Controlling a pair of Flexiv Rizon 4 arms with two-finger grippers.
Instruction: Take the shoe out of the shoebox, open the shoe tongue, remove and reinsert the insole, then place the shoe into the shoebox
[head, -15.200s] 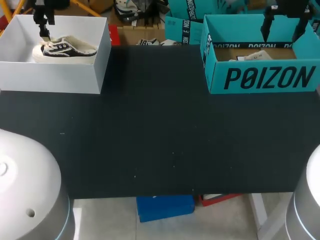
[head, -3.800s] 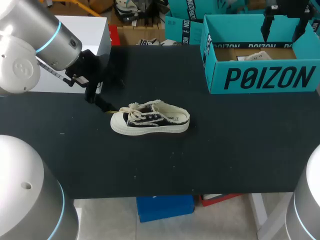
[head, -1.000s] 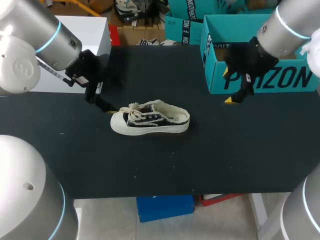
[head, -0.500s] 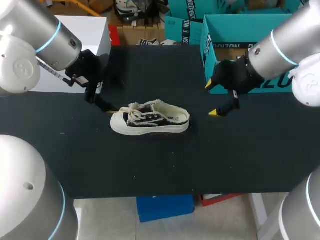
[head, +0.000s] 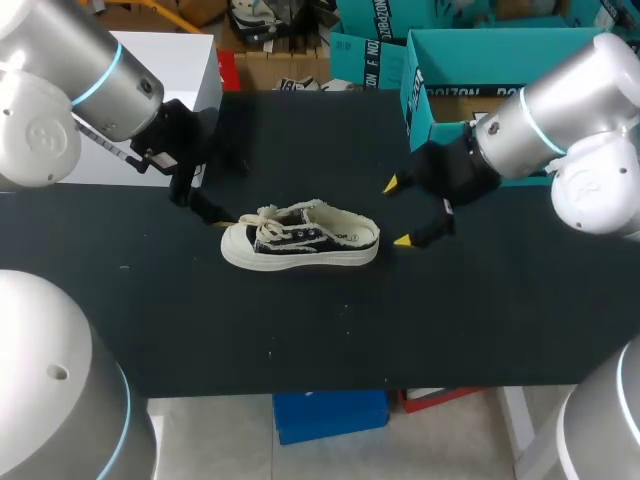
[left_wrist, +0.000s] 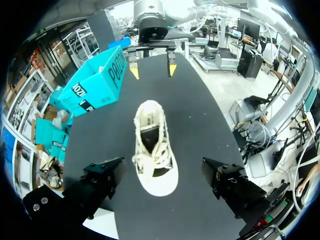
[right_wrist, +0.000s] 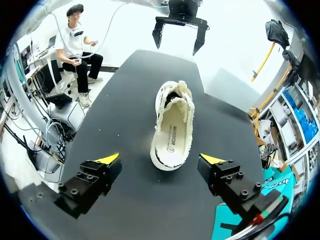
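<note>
A black low sneaker (head: 300, 238) with a cream frayed collar, cream laces and a white sole stands upright mid-table, toe towards my left arm. My left gripper (head: 205, 208) hangs just off the toe, open; in the left wrist view the shoe (left_wrist: 152, 145) lies ahead of the left gripper (left_wrist: 162, 164), its toe between the spread fingers. My right gripper (head: 398, 212) is open close behind the heel, its yellow tips either side of it without touching. In the right wrist view the shoe (right_wrist: 172, 125) shows its cream insole, heel nearest the right gripper (right_wrist: 161, 159).
The white shoebox (head: 200, 60) stands at the back left, largely behind my left arm. A teal box (head: 470, 55) stands at the back right, behind my right arm. The black table top (head: 300, 330) stretches in front of the shoe.
My right arm has swung left from in front of the teal box to just behind the shoe's heel, gripper still open. The left arm and the shoe have moved from the white shoebox to mid-table.
</note>
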